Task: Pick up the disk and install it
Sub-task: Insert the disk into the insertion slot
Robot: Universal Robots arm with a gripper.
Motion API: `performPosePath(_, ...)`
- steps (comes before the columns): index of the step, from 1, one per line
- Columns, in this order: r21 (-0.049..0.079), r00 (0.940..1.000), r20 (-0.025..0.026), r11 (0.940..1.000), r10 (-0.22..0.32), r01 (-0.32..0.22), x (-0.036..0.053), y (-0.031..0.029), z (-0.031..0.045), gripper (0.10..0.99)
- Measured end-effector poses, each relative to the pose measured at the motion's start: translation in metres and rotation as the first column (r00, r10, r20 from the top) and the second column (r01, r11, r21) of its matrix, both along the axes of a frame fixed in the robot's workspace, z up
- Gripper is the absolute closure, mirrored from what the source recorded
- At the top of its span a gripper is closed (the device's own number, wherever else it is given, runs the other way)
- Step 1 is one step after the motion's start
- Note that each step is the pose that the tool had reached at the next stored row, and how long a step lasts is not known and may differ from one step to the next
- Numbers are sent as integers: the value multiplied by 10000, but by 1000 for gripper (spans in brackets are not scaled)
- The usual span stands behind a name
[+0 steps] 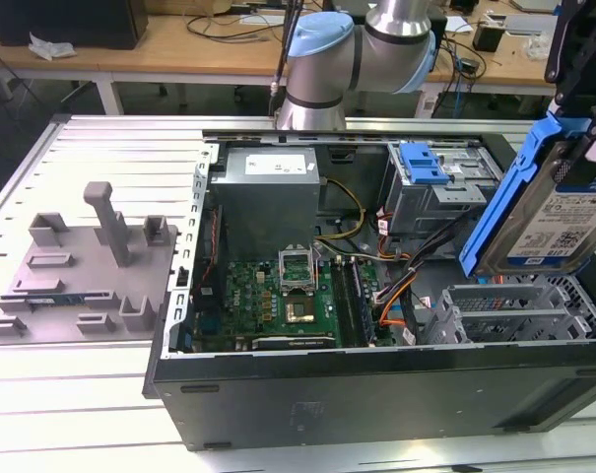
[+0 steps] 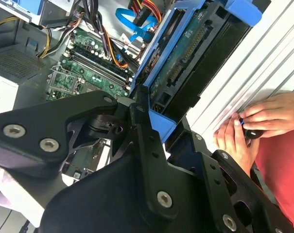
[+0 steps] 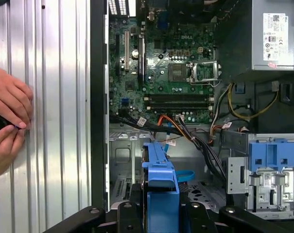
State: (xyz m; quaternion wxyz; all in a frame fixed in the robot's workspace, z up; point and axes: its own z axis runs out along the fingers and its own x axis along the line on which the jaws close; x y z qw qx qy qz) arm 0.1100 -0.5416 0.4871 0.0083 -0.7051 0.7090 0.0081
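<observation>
I see the disk (image 1: 559, 212), flat silver metal in a glossy blue plastic bracket, hanging tilted on edge above the open computer case (image 1: 376, 389) at the exterior view's right. The black gripper (image 2: 159, 121) seems clamped on the bracket's edge.

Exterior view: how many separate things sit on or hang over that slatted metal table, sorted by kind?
Open computer case: 1
Grey fixture plate: 1
Disk in its blue bracket, held over the case by the end effector: 1
Total: 3
</observation>
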Motion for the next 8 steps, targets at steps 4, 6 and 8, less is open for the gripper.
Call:
performPosePath(4, -19, 10000, 0, 10000, 0, 0, 3, 0, -26, 718)
performPosePath(6, -33, 10000, 0, 10000, 0, 0, 4, 0, -44, 718)
performPosePath(8, -43, 10000, 0, 10000, 0, 0, 5, 0, -59, 718)
